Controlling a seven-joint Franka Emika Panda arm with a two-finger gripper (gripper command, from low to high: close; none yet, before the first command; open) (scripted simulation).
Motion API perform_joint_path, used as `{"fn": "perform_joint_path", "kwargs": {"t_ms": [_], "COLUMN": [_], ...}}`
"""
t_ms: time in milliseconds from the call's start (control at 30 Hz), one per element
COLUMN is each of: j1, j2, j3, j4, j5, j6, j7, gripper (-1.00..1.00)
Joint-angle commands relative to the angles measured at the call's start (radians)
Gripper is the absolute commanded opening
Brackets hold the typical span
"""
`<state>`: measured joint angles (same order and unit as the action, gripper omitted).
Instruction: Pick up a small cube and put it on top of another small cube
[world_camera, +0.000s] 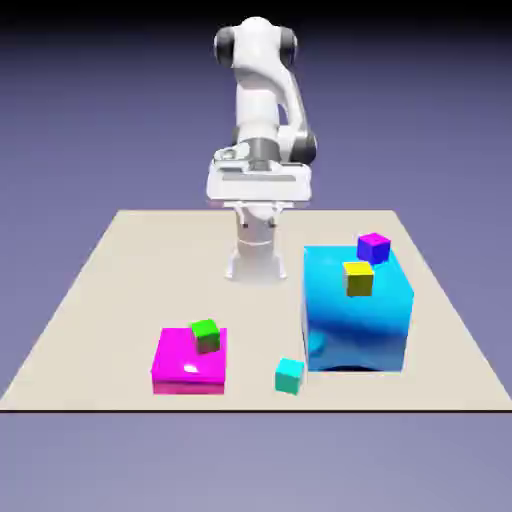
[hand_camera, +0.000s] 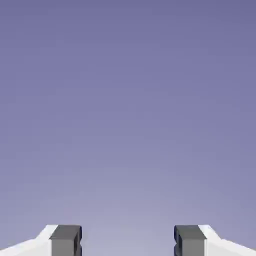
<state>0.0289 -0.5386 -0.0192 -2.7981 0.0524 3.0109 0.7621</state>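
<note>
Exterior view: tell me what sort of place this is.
Most likely a rendered simulation test scene: a beige table floating before a plain blue-violet backdrop, a white robot arm, and flat-coloured blocks like the big blue block and teal cube.

Beige table before a blue-violet backdrop

A flat beige tabletop (world_camera: 120, 290) is seen against a plain backdrop (world_camera: 80, 100), which is shaded dark at the top and paler lower down. The hand view is filled by the same violet.

Teal cube (world_camera: 289, 375): open table (world_camera: 120, 280) on near and left sides; big blue block (world_camera: 357, 315) close at right-far.
</note>
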Motion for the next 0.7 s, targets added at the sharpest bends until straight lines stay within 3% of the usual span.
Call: {"fn": "perform_joint_path", "kwargs": {"t_ms": [0, 667], "j1": [0.014, 0.294], "j2": [0.026, 0.547], "j3": [-0.016, -0.334], "j4": [0.010, 0.207], "j5": [0.044, 0.913], "j6": [-0.022, -0.454], "j7": [0.017, 0.367], "gripper": [0.00, 0.00]}}
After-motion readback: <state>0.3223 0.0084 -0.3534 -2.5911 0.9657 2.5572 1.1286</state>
